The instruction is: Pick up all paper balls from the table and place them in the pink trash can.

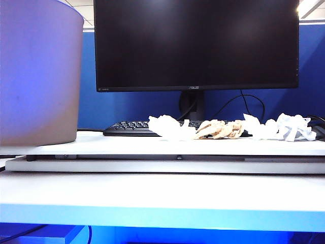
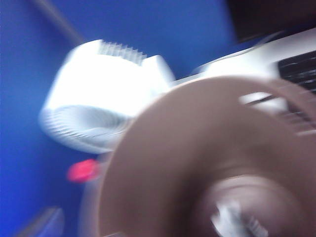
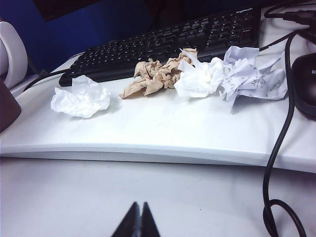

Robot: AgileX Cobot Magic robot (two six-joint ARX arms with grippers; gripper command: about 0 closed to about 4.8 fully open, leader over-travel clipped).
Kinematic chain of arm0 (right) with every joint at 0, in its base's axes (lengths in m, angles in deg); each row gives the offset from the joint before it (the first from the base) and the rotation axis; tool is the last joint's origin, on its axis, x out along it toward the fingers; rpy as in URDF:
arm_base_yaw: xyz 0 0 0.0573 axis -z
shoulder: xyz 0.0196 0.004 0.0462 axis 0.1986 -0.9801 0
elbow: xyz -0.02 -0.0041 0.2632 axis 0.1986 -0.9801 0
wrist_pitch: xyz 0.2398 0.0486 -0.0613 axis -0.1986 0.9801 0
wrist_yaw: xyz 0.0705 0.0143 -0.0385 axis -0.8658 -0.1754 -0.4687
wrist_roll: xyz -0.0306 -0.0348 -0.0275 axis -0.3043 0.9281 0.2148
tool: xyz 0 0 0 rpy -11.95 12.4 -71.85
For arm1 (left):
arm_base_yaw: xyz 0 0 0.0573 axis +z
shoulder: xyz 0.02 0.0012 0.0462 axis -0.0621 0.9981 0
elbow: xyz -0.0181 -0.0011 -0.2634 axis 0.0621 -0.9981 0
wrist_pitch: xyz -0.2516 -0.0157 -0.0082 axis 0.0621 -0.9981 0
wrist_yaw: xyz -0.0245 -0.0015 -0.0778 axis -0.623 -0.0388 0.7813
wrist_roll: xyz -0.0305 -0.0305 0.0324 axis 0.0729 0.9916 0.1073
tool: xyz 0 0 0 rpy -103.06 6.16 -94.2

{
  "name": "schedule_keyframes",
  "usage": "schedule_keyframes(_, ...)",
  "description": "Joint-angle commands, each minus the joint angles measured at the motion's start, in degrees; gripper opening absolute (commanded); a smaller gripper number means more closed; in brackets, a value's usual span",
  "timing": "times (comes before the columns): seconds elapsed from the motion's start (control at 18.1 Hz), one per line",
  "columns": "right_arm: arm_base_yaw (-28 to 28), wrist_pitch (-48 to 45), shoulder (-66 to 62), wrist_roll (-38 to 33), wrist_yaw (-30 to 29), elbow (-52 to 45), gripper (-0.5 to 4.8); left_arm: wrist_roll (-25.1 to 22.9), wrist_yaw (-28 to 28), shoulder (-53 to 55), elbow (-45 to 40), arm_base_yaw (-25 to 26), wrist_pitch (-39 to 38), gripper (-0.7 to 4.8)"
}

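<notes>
Right hand (image 3: 138,222): low over the bare white surface (image 3: 74,197), dark fingertips pressed together to a point. Holds nothing, touches nothing.

Ahead of that hand, up on the thin white raised board (image 3: 148,128), well apart from the fingertips: four crumpled paper balls in a row.
- Loose white wad (image 3: 81,97), alone at one end, apart from the others.
- Tan-beige wad (image 3: 155,75), touching the next.
- Second white wad (image 3: 200,76), wedged between the tan one and the last.
- White wad with dark handwriting (image 3: 254,74); scrawl too small to read.

Behind the balls, farther from the hand: flat black keyboard (image 3: 163,44), marked "logitech" at its far corner. Beside the written-on wad: black mouse (image 3: 306,84), with a black cable (image 3: 276,163) looping down onto the surface.

Seen from the exterior camera: wide black monitor (image 1: 195,43) behind the row, "ASUS" on its lower bezel.

Left hand: in no view; cannot tell whether apart or together. Its wrist camera, badly blurred, looks down into the round dusty-pink plastic trash can (image 2: 207,163), with a pale smeared shape at the bottom, possibly a paper wad (image 2: 237,222). Next to the can: a white ribbed round appliance (image 2: 98,94).

Same trash can (image 1: 38,76) tall at the left end of the board in the exterior view, far from the right hand.
</notes>
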Motion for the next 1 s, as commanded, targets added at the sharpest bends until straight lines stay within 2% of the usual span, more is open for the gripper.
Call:
schedule_keyframes(0.06,0.0,-1.0,0.1,0.2,-0.2,-0.2,-0.01,6.0,25.3,0.6,0.1,-0.6,1.7,4.79)
schedule_keyframes(0.11,0.0,-1.0,0.1,0.1,-0.2,-0.2,-0.01,7.2,31.4,1.9,0.1,-1.8,2.3,4.79)
schedule_keyframes(0.22,-0.1,-1.0,0.1,0.1,-0.2,-0.2,-0.01,5.4,35.6,7.9,0.1,-6.3,3.4,4.79)
schedule_keyframes(0.33,0.0,-1.0,0.1,0.1,-0.2,-0.2,-0.01,2.6,43.5,14.5,0.1,-8.7,5.3,4.79)
schedule_keyframes(0.55,-0.1,-1.1,0.1,-0.1,-0.6,-0.2,-0.01,3.3,42.9,27.1,0.1,-9.3,13.2,4.79)
schedule_keyframes(0.77,-0.1,-1.1,0.1,-0.1,-1.5,-0.2,-0.01,4.0,42.1,36.8,0.1,-9.2,14.7,4.79)
schedule_keyframes(1.0,-0.1,-1.0,0.1,-0.1,-1.5,-0.2,-0.01,5.5,39.3,41.6,0.1,-8.9,15.8,4.79)
